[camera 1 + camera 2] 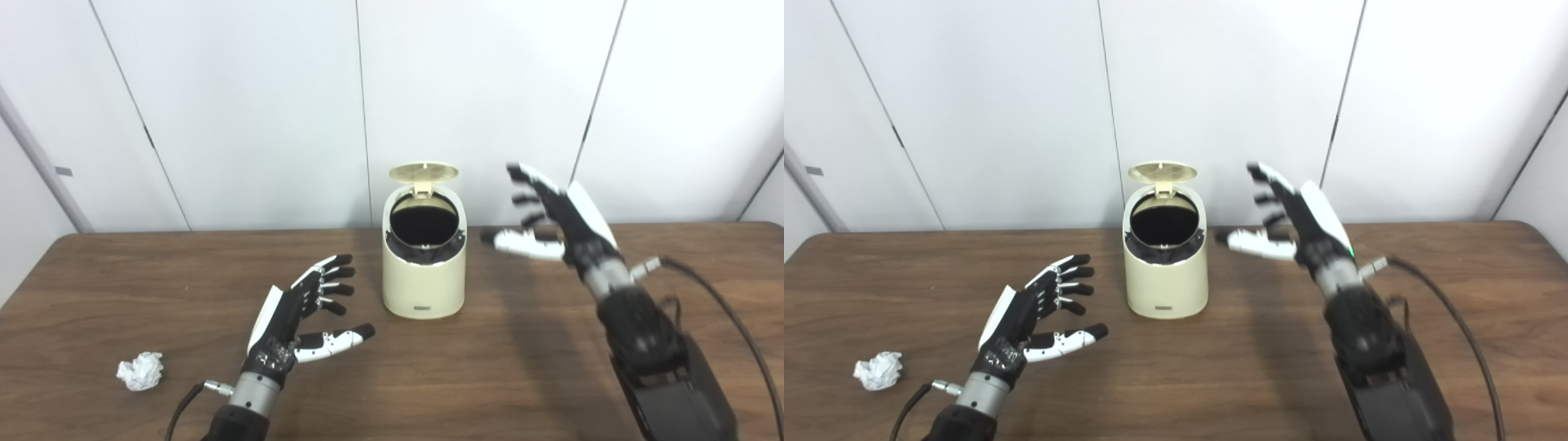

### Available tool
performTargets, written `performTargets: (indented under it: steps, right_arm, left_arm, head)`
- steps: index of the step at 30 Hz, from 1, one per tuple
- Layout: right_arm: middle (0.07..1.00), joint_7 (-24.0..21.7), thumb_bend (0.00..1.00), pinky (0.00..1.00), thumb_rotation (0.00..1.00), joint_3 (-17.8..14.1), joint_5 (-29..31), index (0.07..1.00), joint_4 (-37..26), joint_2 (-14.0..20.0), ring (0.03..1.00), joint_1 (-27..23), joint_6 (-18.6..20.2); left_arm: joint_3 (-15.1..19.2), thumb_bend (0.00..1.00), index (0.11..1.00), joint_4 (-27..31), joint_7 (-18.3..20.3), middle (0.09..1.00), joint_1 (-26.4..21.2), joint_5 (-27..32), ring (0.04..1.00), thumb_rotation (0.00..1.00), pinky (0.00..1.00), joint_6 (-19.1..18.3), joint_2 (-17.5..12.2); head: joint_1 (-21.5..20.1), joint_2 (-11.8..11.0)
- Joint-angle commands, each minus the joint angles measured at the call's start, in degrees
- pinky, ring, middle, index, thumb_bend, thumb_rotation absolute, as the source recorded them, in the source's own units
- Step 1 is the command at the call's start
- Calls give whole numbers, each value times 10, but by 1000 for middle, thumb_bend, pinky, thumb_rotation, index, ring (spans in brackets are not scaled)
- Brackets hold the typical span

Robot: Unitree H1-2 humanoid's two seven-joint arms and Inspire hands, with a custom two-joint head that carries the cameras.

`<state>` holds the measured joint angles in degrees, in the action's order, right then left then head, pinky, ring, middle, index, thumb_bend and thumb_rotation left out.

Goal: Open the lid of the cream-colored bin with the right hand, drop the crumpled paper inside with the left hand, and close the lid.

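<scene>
We see the cream-colored cylindrical plastic bin [423, 269] with its round lid [424, 172] raised. Both left hand [304, 312] and right hand [551, 219] are spread, empty. White crumpled paper ball [141, 370] lies on the brown wooden tabletop [490, 367].

Both the left hand [294, 318] and right hand [554, 220] pair black fingers with white shells, silver metal wrist cuffs, black forearms, and black cables trailing from each wrist.

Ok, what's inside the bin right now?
The cream-colored bin shows only a dark interior under its raised lid; the bottom is hidden. The crumpled paper lies on the table.
</scene>
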<state>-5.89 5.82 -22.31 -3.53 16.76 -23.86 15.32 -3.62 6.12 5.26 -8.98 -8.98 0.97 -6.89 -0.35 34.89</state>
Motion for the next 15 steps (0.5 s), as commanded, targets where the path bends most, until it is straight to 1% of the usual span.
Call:
performTargets:
  steps: [1,2,6,9,10,13,14,15]
  right_arm:
    - [905,-6,867,643,469,-7,12,902,-38,15,814,-8,-32]
    - [912,-9,854,655,437,-6,15,906,-42,17,821,-1,-34]
    - [906,-26,835,667,367,0,27,909,-68,28,827,32,-44]
    - [907,-32,876,698,332,-4,42,905,-79,28,828,51,-53]
    - [910,-34,879,703,323,-5,43,905,-84,28,830,59,-46]
    - [931,-38,820,691,303,-8,46,920,-94,28,848,75,-32]
    - [934,-39,811,690,300,-10,48,923,-95,28,851,79,-32]
    - [936,-38,798,706,286,-11,47,926,-92,29,856,82,-37]
  left_arm:
    - [3,741,849,18,-5,807,-23,0,722,84,591,7,-1]
    - [3,740,851,18,-5,808,-23,0,722,84,591,6,-1]
    - [3,740,848,17,-5,801,-25,-1,715,80,589,7,-1]
    - [3,736,850,18,-5,803,-25,-3,714,80,579,9,-2]
    - [3,736,850,19,-5,803,-25,-3,715,82,578,8,-3]
    - [3,734,848,20,-5,801,-26,-1,716,68,586,6,-1]
    - [3,735,848,20,-5,800,-26,-2,716,65,586,6,-1]
    - [3,739,846,19,-6,797,-26,-3,713,69,587,7,-1]
  head:
    - [-1,0]
    - [0,1]
    - [2,0]
    - [7,1]
    - [11,1]
    - [26,0]
    - [26,0]
    - [37,0]
